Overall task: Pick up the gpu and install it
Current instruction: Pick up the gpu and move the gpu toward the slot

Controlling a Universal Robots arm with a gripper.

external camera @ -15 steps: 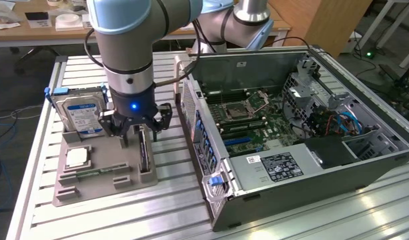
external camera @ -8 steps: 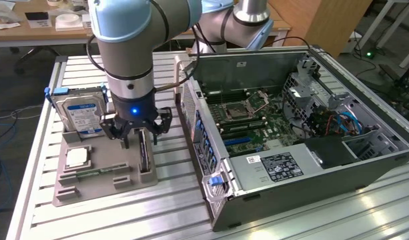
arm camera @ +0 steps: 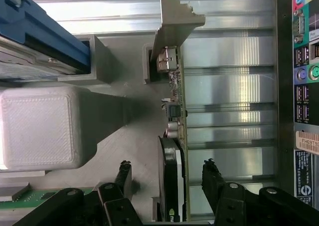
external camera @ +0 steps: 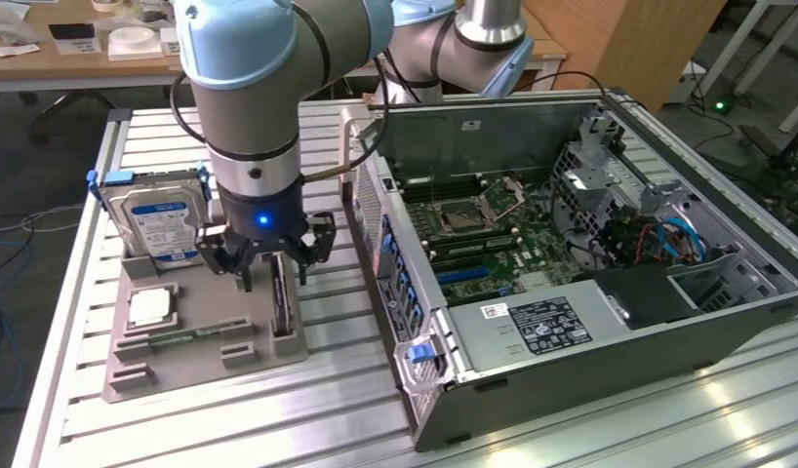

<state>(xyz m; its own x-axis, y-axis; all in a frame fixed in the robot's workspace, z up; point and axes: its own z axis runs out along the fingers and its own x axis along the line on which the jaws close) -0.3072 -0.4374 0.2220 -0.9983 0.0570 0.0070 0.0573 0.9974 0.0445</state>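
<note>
Slatted alu table [external camera: 659,429]: 1 grey parts tray [external camera: 197,375], 1 open PC case [external camera: 608,356].

The gpu [external camera: 283,307] is a thin dark card with a silver bracket at one end. It stands on edge in a grey holder [external camera: 184,375].

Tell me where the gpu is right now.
The gpu stands on edge in the grey holder, on the exterior view's left of the computer case, between the open jaws.

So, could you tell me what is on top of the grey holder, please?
A hard drive stands upright, the gpu stands on edge, straddled by the open tool, and a chip lies flat. The tool covers the holder around the gpu's far end.
</note>
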